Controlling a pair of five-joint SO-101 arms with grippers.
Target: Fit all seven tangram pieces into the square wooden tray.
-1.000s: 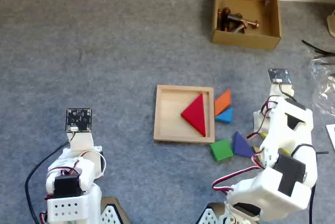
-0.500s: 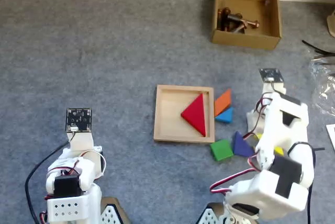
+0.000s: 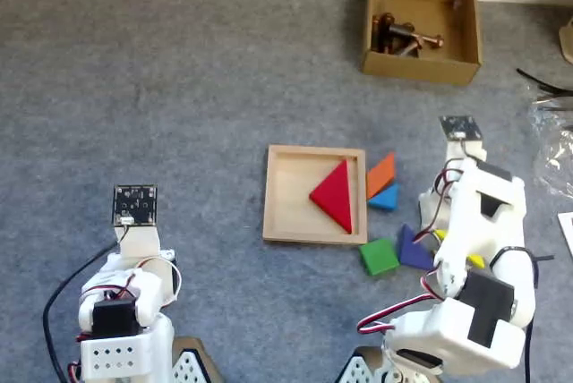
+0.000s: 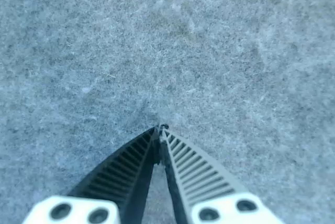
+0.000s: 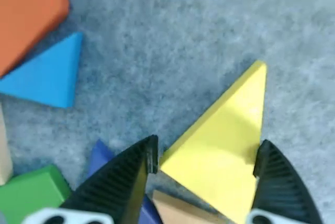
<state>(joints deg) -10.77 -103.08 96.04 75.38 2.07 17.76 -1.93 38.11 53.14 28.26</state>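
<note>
Right gripper [image 5: 207,156] spread wide, straddling yellow triangle [image 5: 225,124] toward table's right edge. Drop straight, pinch flat edges (points slip, I'd guess). Left gripper [image 4: 159,130] clamped closed, empty.

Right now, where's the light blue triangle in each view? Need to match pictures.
High view: light blue triangle right of the tray, beside the orange piece.
Right wrist view: the triangle beside the orange piece, beyond the open right gripper straddling the yellow triangle.
Left wrist view: grey carpet ahead of the shut left gripper.
Shared landmark: the orange piece.
</note>
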